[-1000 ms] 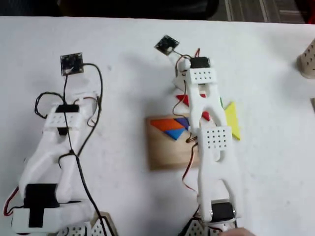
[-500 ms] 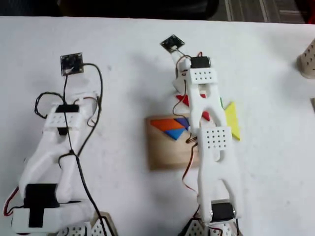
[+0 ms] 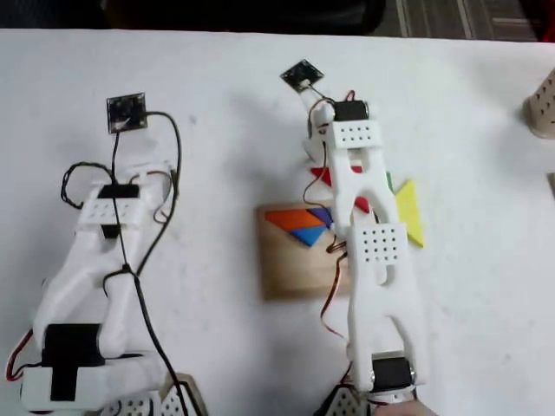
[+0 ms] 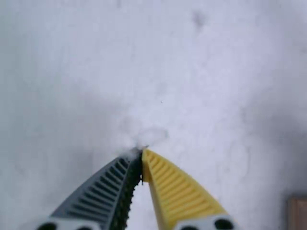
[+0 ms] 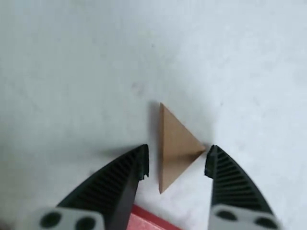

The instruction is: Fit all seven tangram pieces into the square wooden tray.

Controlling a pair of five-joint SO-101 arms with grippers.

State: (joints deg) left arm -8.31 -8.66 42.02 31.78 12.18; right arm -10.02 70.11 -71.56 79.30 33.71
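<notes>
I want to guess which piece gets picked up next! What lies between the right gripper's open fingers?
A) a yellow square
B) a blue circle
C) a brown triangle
C: the right wrist view shows a brown triangle lying flat between the fingers of the open right gripper.

The white plastic left arm (image 3: 100, 230) sits folded back with its elbow bent. The left gripper (image 4: 142, 152), one grey ribbed finger and one yellow, is pinched tip to tip. The white plastic right arm (image 3: 377, 260) stretches forward. The right gripper (image 5: 176, 152), with two black ribbed fingers, is spread wide and points downward.
</notes>
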